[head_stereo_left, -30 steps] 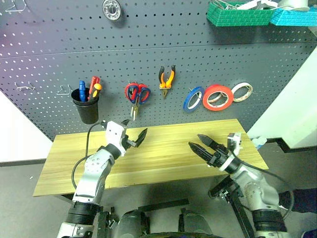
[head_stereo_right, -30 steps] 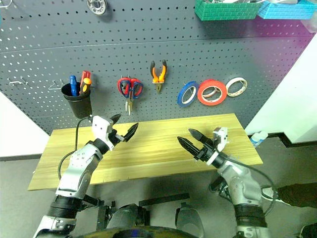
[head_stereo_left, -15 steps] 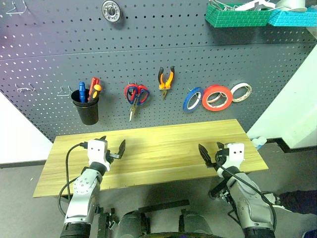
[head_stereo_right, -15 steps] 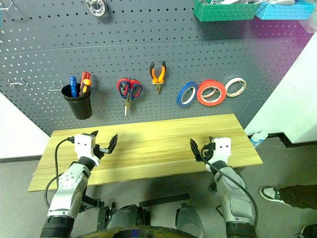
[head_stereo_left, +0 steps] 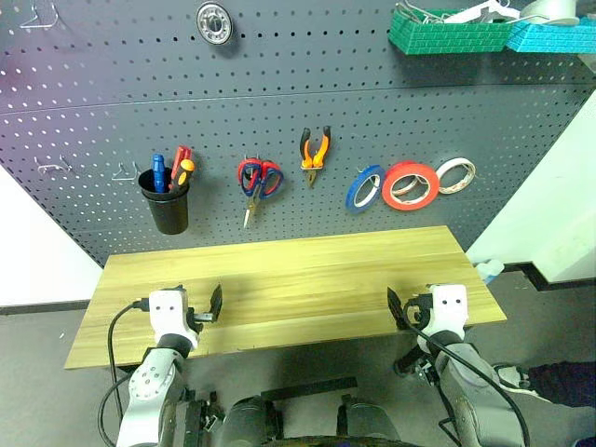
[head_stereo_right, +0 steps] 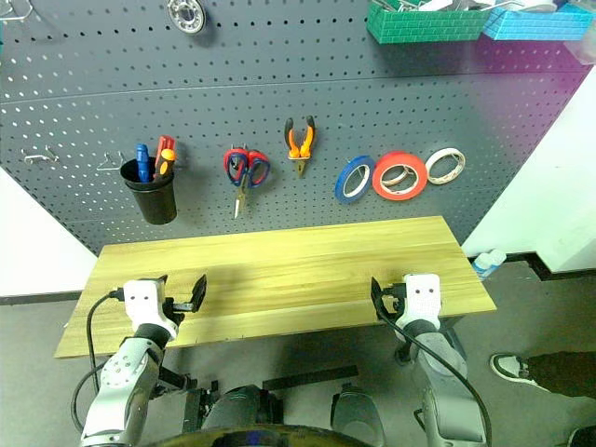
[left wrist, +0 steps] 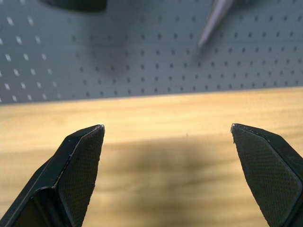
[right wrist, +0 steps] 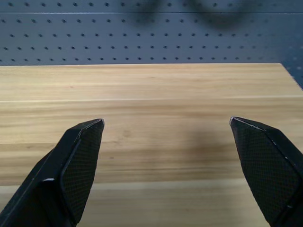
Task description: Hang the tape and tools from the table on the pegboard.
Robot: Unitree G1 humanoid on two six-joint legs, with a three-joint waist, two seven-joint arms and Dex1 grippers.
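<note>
Nearest to us we list the left gripper (head_stereo_left: 209, 304) and the right gripper (head_stereo_left: 399, 310), both low at the near edge of the tabletop (head_stereo_left: 307, 270), jaws spread wide and holding nothing; the wrist views show each pair of black fingers (left wrist: 80, 170) parted over bare plank. Beyond them we record the light wooden tabletop itself, long and rectangular. Farthest, on the pegboard (head_stereo_left: 279, 112), we enter from the robot's left to right: a black cup (head_stereo_left: 169, 203) holding the blue-handled screwdriver (head_stereo_left: 157, 173) beside a red-handled tool and an orange-and-black-handled screwdriver (head_stereo_left: 182, 168); scissors (head_stereo_left: 257, 182) with red and blue handles, blades pointing down; the orange-and-black pliers (head_stereo_left: 314, 152); a blue tape ring (head_stereo_left: 364, 187); the orange-red tape (head_stereo_left: 411, 185) just beside it; and a pale ring (head_stereo_left: 455, 175). High on the panel we note a green bin (head_stereo_left: 447, 30) and a teal bin (head_stereo_left: 549, 33).
</note>
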